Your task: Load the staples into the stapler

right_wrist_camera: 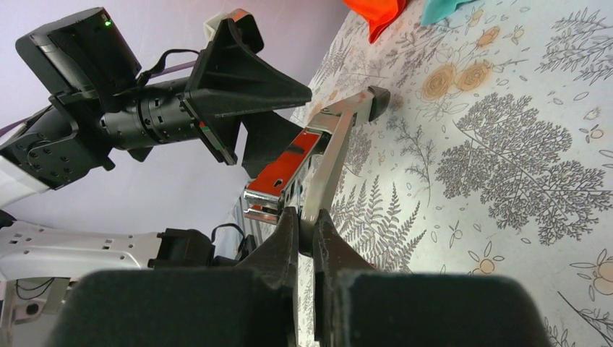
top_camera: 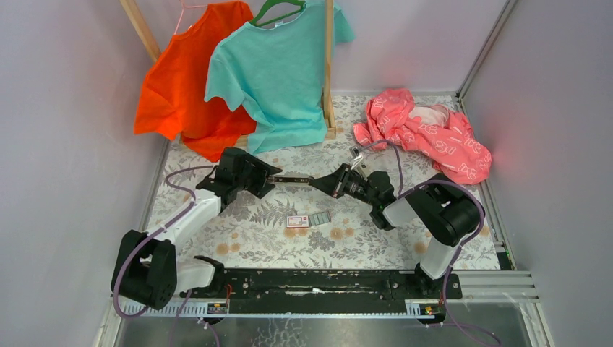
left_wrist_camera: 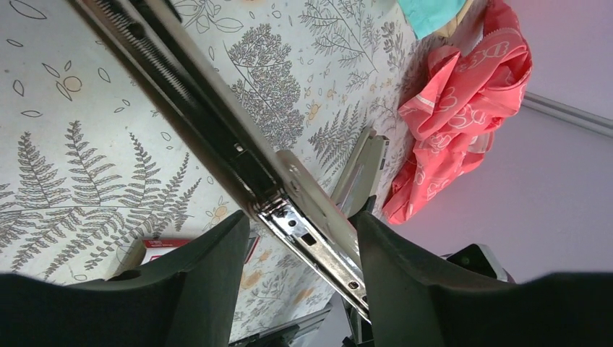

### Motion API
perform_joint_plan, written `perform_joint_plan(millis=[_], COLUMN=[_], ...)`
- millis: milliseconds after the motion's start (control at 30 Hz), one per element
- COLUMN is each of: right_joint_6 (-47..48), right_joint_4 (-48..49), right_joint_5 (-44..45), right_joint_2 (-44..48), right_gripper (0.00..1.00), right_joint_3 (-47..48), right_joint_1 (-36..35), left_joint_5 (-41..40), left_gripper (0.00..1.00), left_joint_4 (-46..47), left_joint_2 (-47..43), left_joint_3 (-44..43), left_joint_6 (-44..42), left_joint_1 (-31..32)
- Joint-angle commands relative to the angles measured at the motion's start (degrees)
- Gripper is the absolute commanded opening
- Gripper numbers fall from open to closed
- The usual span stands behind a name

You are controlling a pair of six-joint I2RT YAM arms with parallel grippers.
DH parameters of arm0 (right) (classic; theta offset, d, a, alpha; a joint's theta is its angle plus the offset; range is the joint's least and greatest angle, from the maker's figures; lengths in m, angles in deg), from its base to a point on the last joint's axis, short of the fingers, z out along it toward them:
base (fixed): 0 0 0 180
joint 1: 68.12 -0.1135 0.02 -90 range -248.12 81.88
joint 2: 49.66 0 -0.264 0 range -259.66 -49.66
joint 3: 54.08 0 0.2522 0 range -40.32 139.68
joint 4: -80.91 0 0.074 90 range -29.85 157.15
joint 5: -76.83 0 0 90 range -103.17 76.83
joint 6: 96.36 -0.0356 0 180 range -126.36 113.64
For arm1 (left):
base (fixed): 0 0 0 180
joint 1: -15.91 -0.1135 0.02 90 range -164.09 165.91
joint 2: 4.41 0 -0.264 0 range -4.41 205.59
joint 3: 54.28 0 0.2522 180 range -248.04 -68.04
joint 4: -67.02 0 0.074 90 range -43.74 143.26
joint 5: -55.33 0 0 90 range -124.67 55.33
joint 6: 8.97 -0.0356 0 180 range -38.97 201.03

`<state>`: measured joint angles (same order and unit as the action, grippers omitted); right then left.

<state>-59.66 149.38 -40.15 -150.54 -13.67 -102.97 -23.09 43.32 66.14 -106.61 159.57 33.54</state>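
Observation:
The stapler (top_camera: pixel 293 178) hangs unfolded above the floral table (top_camera: pixel 376 238), held between both arms. My right gripper (top_camera: pixel 316 182) is shut on its pale arm (right_wrist_camera: pixel 318 166) at its free end; the red-and-chrome part (right_wrist_camera: pixel 289 155) rises beside it. My left gripper (top_camera: pixel 271 178) straddles the chrome staple rail (left_wrist_camera: pixel 311 238). Its right finger (left_wrist_camera: pixel 390 260) lies against the rail, and a gap shows at the left finger (left_wrist_camera: pixel 217 253). The staples box (top_camera: pixel 298 221), red and white, lies flat on the table below, with grey strips (top_camera: pixel 320 217) beside it. It also peeks out behind the left finger (left_wrist_camera: pixel 155 246).
An orange shirt (top_camera: pixel 181 87) and a teal shirt (top_camera: pixel 278 72) hang on a wooden rack (top_camera: pixel 329 65) at the back. A crumpled pink garment (top_camera: pixel 426 134) lies back right. Purple walls close in both sides. A black base rail (top_camera: pixel 325 282) runs along the near edge.

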Motion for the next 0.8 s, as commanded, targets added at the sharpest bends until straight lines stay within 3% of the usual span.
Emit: perform_joint_plan(millis=[0, 133, 500, 767], right_joint_6=[2.1, 3.1, 5.1, 7.2], right_joint_4=[10.0, 10.0, 10.6, 10.6], right_joint_5=[1.5, 1.7, 1.7, 0.7], right_joint_2=[1.4, 1.7, 1.3, 1.3], right_gripper=[0.00, 0.00, 0.00, 0.00], right_joint_3=[0.4, 0.2, 0.6, -0.1], right_joint_1=[-0.8, -1.1, -2.5, -3.1], left_joint_5=[-1.2, 0.4, 2.8, 2.3], left_gripper=[0.61, 0.55, 0.52, 0.13], left_joint_4=[-1.4, -1.7, -1.1, -0.5], left_joint_2=[0.9, 2.8, 5.1, 4.7], left_joint_3=[-2.7, -3.1, -2.8, -2.5], left_joint_6=[1.2, 1.9, 2.7, 3.1], left_joint_1=[0.3, 0.3, 0.4, -0.2])
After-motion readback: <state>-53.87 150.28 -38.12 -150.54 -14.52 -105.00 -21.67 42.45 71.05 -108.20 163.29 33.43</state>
